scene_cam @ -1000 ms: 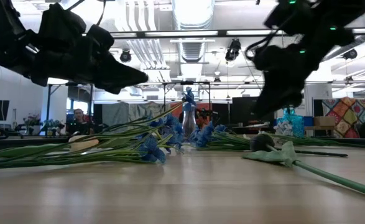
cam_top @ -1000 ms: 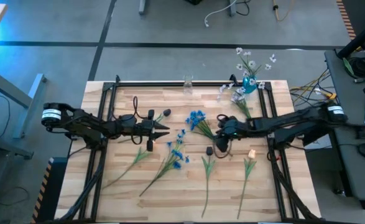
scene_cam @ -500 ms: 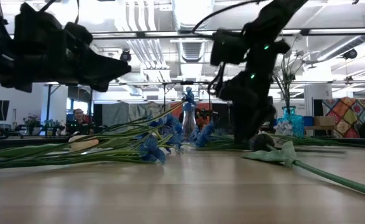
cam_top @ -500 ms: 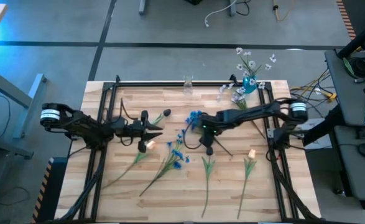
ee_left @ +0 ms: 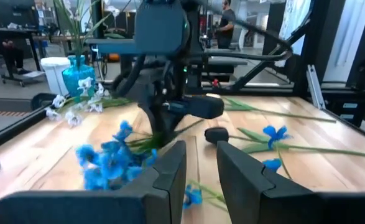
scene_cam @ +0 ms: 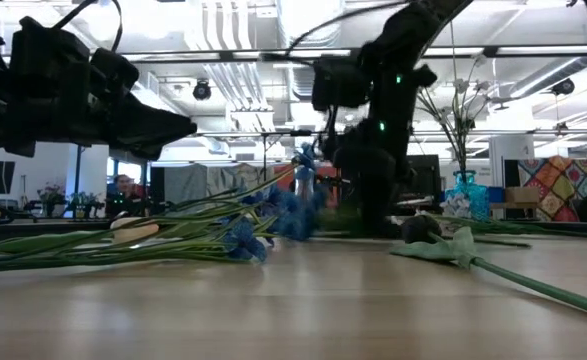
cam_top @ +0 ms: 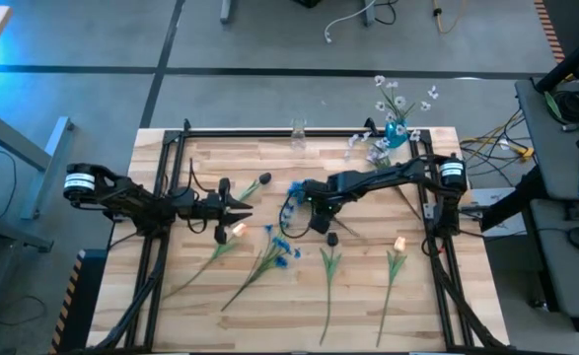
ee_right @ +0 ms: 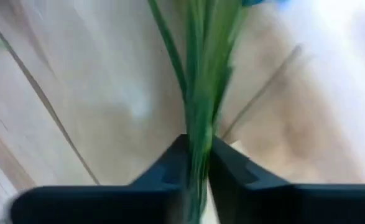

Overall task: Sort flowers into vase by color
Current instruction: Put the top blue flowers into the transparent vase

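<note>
Your wooden table (cam_top: 269,306) has flowers lying on it. Your right gripper (cam_top: 312,197), near the middle, has its fingers squeezed on the green stems of a blue flower bunch (cam_top: 294,189). Your left gripper (cam_top: 242,204) waits nearby, fingers a little apart.

R arm stretches from table's right edge toward centre, wrist angled down, right gripper (cam_top: 309,200) low at the tabletop w/ fingers (ee_right: 170,165) pinched tight on a stem. L arm lies low along left side, left gripper (cam_top: 242,208) above the wood, fingers (ee_left: 170,168) narrowly parted, holding nothing.
</note>
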